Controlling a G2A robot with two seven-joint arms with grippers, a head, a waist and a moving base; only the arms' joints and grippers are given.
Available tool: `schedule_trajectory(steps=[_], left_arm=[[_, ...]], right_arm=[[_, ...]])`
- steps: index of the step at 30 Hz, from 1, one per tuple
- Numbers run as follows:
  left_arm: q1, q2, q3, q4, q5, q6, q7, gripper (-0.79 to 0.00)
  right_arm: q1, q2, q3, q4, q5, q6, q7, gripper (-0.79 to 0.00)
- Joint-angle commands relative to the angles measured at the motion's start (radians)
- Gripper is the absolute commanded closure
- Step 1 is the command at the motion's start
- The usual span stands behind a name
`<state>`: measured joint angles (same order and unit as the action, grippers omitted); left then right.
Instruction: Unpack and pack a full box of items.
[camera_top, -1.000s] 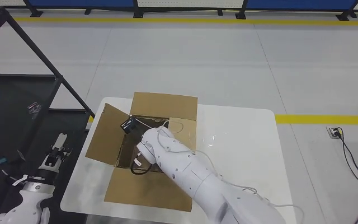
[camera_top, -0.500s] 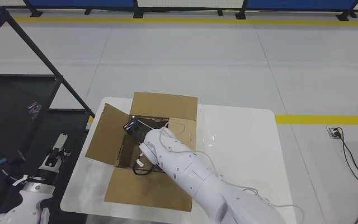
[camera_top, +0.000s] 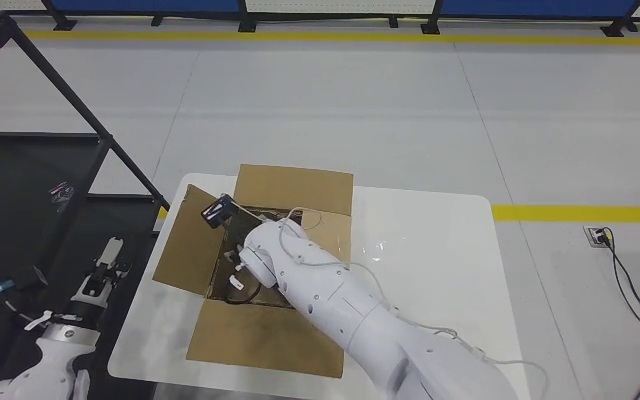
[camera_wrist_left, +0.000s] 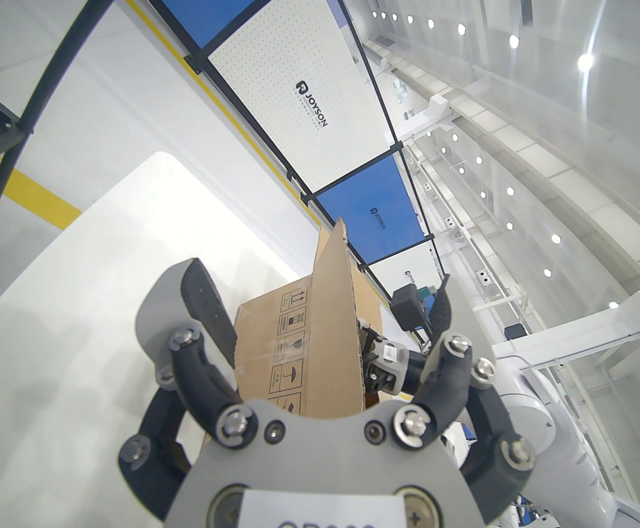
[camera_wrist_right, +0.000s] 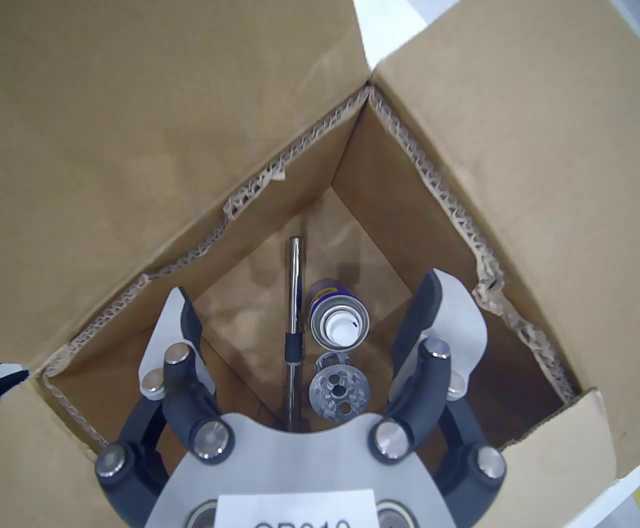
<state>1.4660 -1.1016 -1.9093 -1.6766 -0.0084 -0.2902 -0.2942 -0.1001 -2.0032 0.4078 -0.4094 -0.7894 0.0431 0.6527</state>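
An open cardboard box (camera_top: 295, 186) stands on the left part of the white table (camera_top: 430, 290). My right arm (camera_top: 300, 280) reaches down into it. In the right wrist view my right gripper (camera_wrist_right: 306, 295) hangs open above the box's inside, holding nothing. On the box floor (camera_wrist_right: 240, 295) lie a thin metal rod (camera_wrist_right: 294, 280), a blue spray can (camera_wrist_right: 336, 312) with a white nozzle, and a round metal part (camera_wrist_right: 339, 391). My left gripper (camera_top: 108, 250) (camera_wrist_left: 320, 280) is open and empty, off the table's left edge, facing the box's outer wall (camera_wrist_left: 295, 345).
The box's four flaps are folded outward; the left flap (camera_top: 190, 240) overhangs toward the table's left edge. A black frame (camera_top: 70, 110) with dark cloth stands left of the table. The table's right half is bare.
My right wrist has swung toward the box's back left corner, over the left flap. The left arm has stayed put.
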Motion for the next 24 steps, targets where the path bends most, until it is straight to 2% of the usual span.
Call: schedule_trajectory(steps=[1, 11, 17, 24], left_arm=[[0.000, 0.000, 0.002, -0.001, 0.002, 0.000, 0.002, -0.785], [0.000, -0.003, 0.021, -0.010, 0.015, 0.005, 0.010, -0.785], [0.005, -0.003, 0.021, -0.019, 0.022, 0.010, 0.010, -0.785], [0.010, -0.004, 0.032, -0.037, 0.039, 0.013, 0.000, -0.785]], right_arm=[[0.000, 0.004, 0.010, -0.014, 0.000, 0.004, -0.021, -0.785], [-0.031, 0.045, 0.074, -0.101, -0.039, 0.047, -0.078, -0.785], [-0.083, 0.093, 0.123, -0.208, -0.090, 0.059, -0.083, -0.785], [-0.186, 0.167, 0.200, -0.410, -0.184, 0.058, -0.051, -0.785]])
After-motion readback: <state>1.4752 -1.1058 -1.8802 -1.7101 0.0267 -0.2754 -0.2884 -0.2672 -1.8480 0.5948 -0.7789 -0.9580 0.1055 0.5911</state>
